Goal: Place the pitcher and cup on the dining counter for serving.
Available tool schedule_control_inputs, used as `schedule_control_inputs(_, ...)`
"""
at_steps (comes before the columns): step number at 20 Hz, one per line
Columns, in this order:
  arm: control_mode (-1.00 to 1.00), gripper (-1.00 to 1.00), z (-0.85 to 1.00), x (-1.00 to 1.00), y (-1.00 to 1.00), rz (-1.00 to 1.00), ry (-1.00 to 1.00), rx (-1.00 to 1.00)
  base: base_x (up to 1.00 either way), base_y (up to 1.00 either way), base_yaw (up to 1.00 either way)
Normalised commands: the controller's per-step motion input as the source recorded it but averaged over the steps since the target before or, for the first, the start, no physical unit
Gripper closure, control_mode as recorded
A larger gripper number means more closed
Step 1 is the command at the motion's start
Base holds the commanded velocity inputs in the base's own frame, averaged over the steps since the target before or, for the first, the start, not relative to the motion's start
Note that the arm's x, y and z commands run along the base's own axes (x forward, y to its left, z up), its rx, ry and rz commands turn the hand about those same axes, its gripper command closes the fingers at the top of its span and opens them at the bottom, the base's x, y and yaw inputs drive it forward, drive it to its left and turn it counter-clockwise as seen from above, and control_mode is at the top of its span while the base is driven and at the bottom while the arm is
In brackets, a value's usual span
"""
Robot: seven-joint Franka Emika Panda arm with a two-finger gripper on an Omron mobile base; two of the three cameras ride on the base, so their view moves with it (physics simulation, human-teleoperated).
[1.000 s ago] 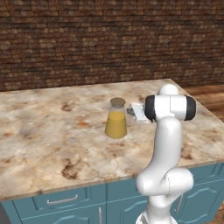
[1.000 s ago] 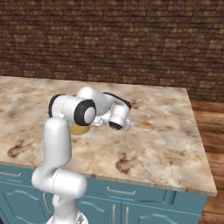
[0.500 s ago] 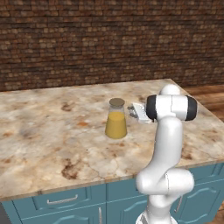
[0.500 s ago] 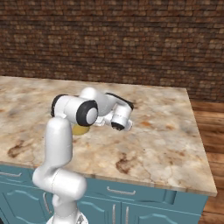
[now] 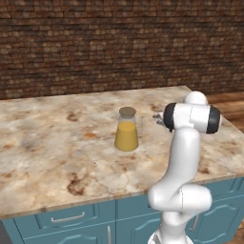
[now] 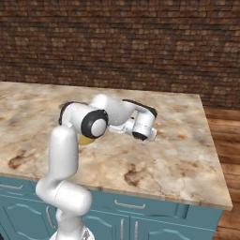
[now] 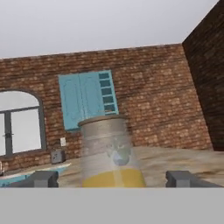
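Pitcher (image 7: 111, 151) sits dead centre ahead of the two fingertips (image 7: 41, 178), a clear gap between, nothing gripped. Gripper (image 7: 111, 179) fingers spread wide, both tips short of the glass body, not touching it. Orange-yellow liquid low in the carafe, brownish lid on top. From the left base view the pitcher (image 5: 127, 129) stands upright on the dining counter (image 5: 52, 152), just in front of the gripper (image 5: 159, 119). Cup not seen. Behind the pitcher, beyond the fingers: teal cabinet (image 7: 87, 99), arched window (image 7: 19, 124).
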Motion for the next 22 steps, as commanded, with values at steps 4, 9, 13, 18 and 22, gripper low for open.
schedule_control_inputs(4,-1.0,-1.0,0.62,-0.59,-0.2,-0.25,0.45,-0.18,0.0,0.0,0.0)
schedule_control_inputs(9,-1.0,-1.0,0.33,-0.76,-0.11,-0.32,0.48,-0.23,0.0,0.0,0.0)
schedule_control_inputs(13,-1.0,-1.0,0.04,-0.94,-0.02,-0.35,0.39,-0.29,0.0,0.0,0.0)
schedule_control_inputs(18,-1.0,-1.0,0.13,-0.6,0.0,-0.32,0.45,-0.47,0.0,0.0,0.0)
schedule_control_inputs(22,-1.0,-1.0,0.12,-0.22,0.01,-0.35,0.59,-0.51,0.0,0.0,0.0)
